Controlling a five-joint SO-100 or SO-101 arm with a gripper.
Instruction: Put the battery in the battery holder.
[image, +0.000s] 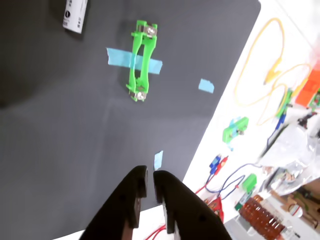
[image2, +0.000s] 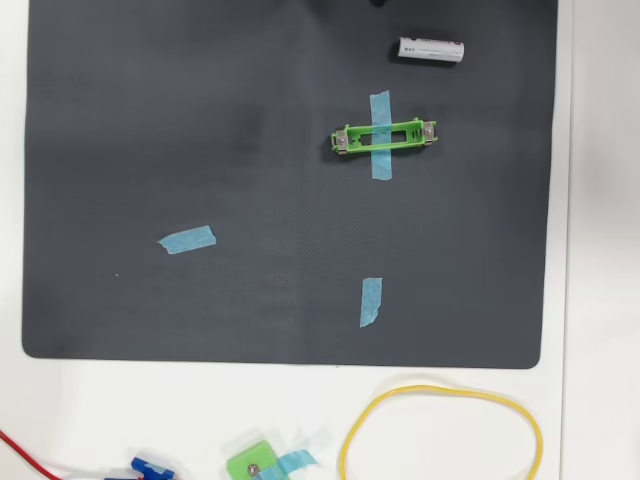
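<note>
The battery (image2: 431, 49), a white-silver cylinder, lies on its side near the upper right of the overhead view, on the dark mat (image2: 200, 120); the wrist view shows only its end at the upper left edge (image: 75, 15). Just below it in the overhead view, apart from it, sits the battery holder (image2: 386, 137) (bright green, a screw at each end), empty and crossed by a blue tape strip (image2: 381, 166). The gripper (image: 150, 184) enters the wrist view at bottom centre, its fingers nearly together, gripping nothing. A yellow cable (image2: 440, 420) loops off the mat at lower right.
</note>
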